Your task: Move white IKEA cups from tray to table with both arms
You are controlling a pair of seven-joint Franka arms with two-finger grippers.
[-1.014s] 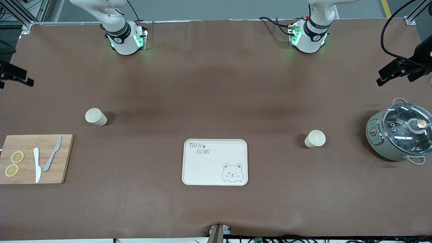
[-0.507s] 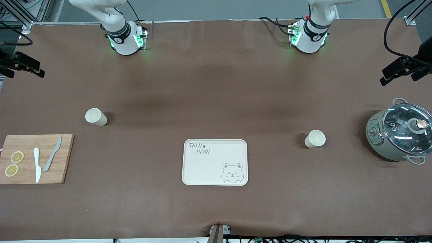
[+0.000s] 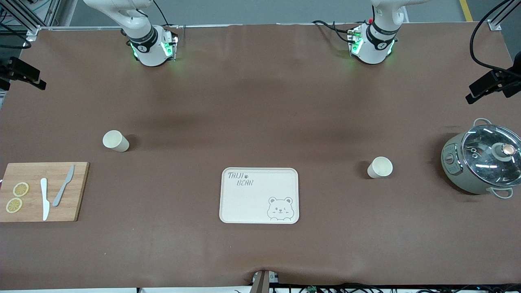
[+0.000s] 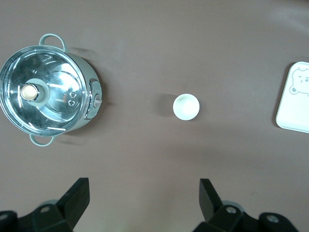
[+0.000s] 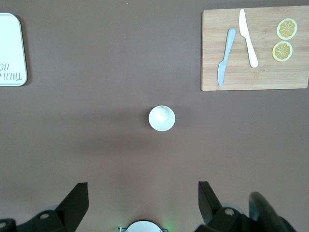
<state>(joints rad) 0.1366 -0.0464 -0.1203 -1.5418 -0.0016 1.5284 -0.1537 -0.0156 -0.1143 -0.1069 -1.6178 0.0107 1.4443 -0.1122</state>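
Two white IKEA cups stand upright on the brown table. One cup [image 3: 115,141] [image 5: 161,118] is toward the right arm's end. The other cup [image 3: 380,167] [image 4: 186,107] is toward the left arm's end, beside the pot. My left gripper [image 4: 144,193] hangs open and empty high over the table, with that second cup in its sight. My right gripper [image 5: 143,193] is likewise open and empty, high over the first cup's area. In the front view only dark parts of the two hands show, at the picture's side edges.
A cream bear-printed tray [image 3: 259,195] lies mid-table, nearer the front camera than both cups. A grey-green pot with glass lid [image 3: 482,158] sits at the left arm's end. A wooden board [image 3: 40,191] with two knives and lemon slices lies at the right arm's end.
Both hands have drifted a little, high above the table's ends, toward the picture's edges. The cups have not moved and both grippers remain open.
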